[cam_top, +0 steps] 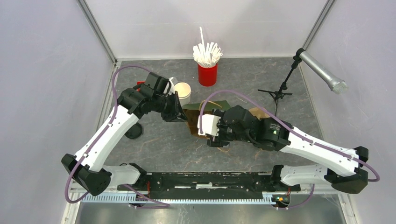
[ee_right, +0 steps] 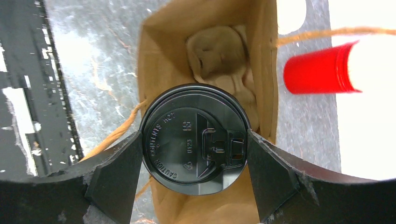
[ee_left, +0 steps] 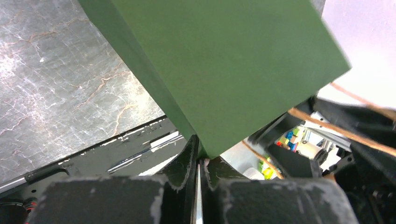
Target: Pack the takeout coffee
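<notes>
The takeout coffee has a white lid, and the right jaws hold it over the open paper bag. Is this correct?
No, the lid is black, not white; the right wrist view shows it. The rest stands: the right jaws hold the takeout coffee over the open paper bag.

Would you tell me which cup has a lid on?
The takeout coffee held in the right pincer; the white cup and red straw cup stand open.
</notes>
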`<state>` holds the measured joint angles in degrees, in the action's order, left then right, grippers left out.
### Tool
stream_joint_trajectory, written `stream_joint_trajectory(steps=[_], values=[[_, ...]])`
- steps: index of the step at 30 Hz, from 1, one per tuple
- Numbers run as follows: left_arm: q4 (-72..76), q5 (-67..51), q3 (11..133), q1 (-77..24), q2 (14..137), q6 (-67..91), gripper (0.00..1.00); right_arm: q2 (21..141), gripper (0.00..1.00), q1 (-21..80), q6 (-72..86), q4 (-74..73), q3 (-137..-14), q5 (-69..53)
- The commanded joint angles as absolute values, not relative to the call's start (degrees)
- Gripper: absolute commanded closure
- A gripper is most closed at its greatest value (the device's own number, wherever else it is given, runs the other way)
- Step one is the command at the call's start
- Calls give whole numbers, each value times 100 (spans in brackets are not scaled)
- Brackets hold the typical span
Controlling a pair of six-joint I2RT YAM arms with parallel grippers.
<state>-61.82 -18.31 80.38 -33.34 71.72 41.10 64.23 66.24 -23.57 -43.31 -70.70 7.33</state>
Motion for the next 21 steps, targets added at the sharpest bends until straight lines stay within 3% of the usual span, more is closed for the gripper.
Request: stream_joint_trajectory(steps=[1, 5, 10, 21], values=[[-6342, -2438, 8348, -2890, 7299, 3491, 91, 6661, 37, 7128, -2177, -4559, -7513, 725], [-6826, -2310, 8729, -2619, 7430, 3043, 81, 6943, 37, 7423, -2045, -4320, -7582, 928], [-6965, -2548, 8567, -2549, 7267, 3026, 50, 6958, 36, 7462, -2018, -3753, -7372, 1234], [-7331, -2232, 7885, -2564, 6458, 3436, 28, 6791, 36, 7463, -2241, -3683, -7121, 1773]])
